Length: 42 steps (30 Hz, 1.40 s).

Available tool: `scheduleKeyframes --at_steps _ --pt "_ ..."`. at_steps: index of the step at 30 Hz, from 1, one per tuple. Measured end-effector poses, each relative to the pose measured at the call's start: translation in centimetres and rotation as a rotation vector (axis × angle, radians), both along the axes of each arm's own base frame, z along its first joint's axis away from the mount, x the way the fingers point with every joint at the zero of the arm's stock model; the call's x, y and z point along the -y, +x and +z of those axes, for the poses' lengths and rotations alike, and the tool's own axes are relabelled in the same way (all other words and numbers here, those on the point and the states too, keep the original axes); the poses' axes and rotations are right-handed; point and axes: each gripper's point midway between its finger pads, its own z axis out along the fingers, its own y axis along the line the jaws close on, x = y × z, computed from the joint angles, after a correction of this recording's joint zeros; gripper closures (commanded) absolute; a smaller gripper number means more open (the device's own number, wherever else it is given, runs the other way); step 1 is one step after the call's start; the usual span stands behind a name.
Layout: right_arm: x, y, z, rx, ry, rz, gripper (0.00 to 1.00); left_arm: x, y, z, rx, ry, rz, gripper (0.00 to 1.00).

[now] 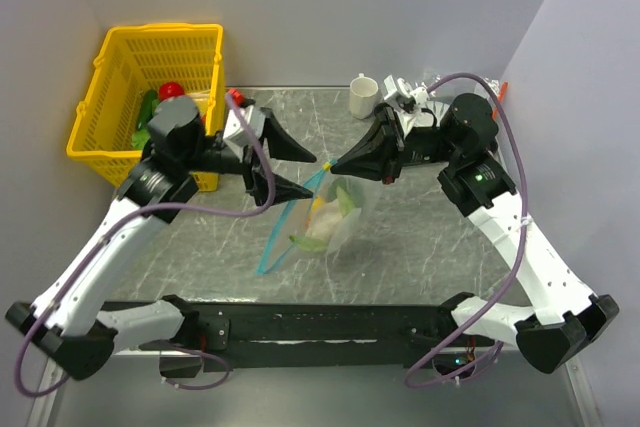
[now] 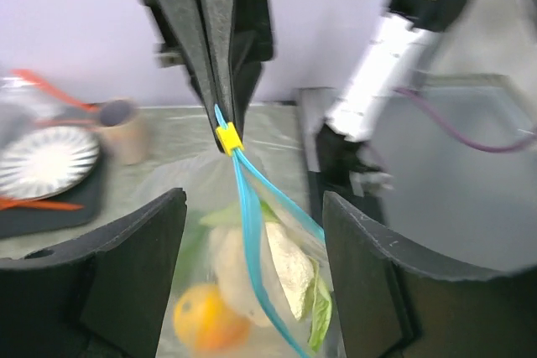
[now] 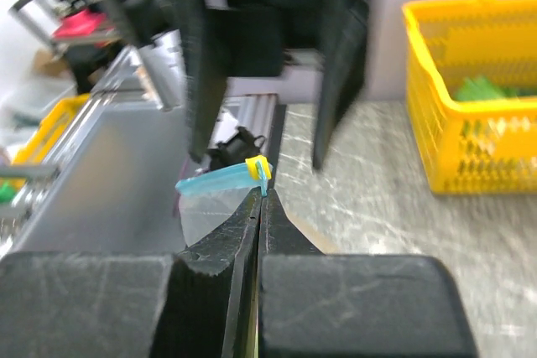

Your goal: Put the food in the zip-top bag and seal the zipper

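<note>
Pinching the zipper [image 2: 248,224] end with my right gripper [image 1: 333,166], clamped tight. The left gripper [image 1: 313,173] is spread wide just beside it. The zip-top bag [image 1: 338,219] hangs from that pinch over mid-table [image 1: 420,237], food [image 2: 277,266] inside.

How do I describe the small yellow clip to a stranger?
Above the marble table, the right gripper holds the clear zip-top bag by its teal zipper. The clip sits at that pinched end, the only yellow piece on the strip.

Top cam high at near side, downward; L/R wrist cams close-up, head-on to each other, zipper [image 2: 250,232] in both.
</note>
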Motion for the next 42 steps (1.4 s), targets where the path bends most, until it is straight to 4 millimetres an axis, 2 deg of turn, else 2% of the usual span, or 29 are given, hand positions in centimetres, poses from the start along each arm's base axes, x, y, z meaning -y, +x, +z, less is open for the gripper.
scheduleKeyframes --at_steps 4,8,13,16,19,23,28,33,36,38,42 --pt "0.1 1.3 -0.5 -0.067 -0.028 -0.108 1.00 -1.5 0.7 0.6 0.058 -0.037 0.166 0.25" --pt "-0.3 2.3 -1.5 -0.123 -0.059 -0.190 1.00 -2.3 2.1 1.5 0.058 -0.079 0.298 0.27" --pt "-0.8 2.8 -2.6 -0.159 -0.095 -0.259 1.00 -2.1 4.9 2.2 -0.004 -0.100 0.408 0.34" --pt "-1.0 3.1 -2.8 -0.162 -0.100 -0.288 1.00 -1.5 6.3 1.6 -0.040 -0.086 0.436 0.33" --pt "-1.1 3.3 -2.9 -0.163 -0.103 -0.306 1.00 -1.2 7.0 0.9 -0.067 -0.071 0.447 0.38" --pt "-1.2 3.5 -3.2 -0.166 -0.110 -0.322 1.00 -1.0 7.1 0.6 -0.076 -0.064 0.438 0.36" --pt "-1.2 3.8 -3.6 -0.171 -0.123 -0.336 1.00 -0.6 6.4 0.6 -0.084 -0.064 0.392 0.41" --pt "-1.3 4.2 -4.0 -0.175 -0.132 -0.347 1.00 0.0 5.9 0.2 -0.106 -0.053 0.333 0.54" --pt "-1.3 4.2 -4.0 -0.175 -0.132 -0.347 1.00 0.5 6.2 -0.9 -0.135 -0.026 0.312 0.49" --pt "-1.3 4.2 -4.0 -0.175 -0.132 -0.347 1.00 0.8 6.5 -1.5 -0.153 -0.011 0.310 0.50" --pt "-1.4 4.2 -3.9 -0.173 -0.131 -0.346 1.00 0.9 6.4 -1.7 -0.160 -0.006 0.300 0.61"
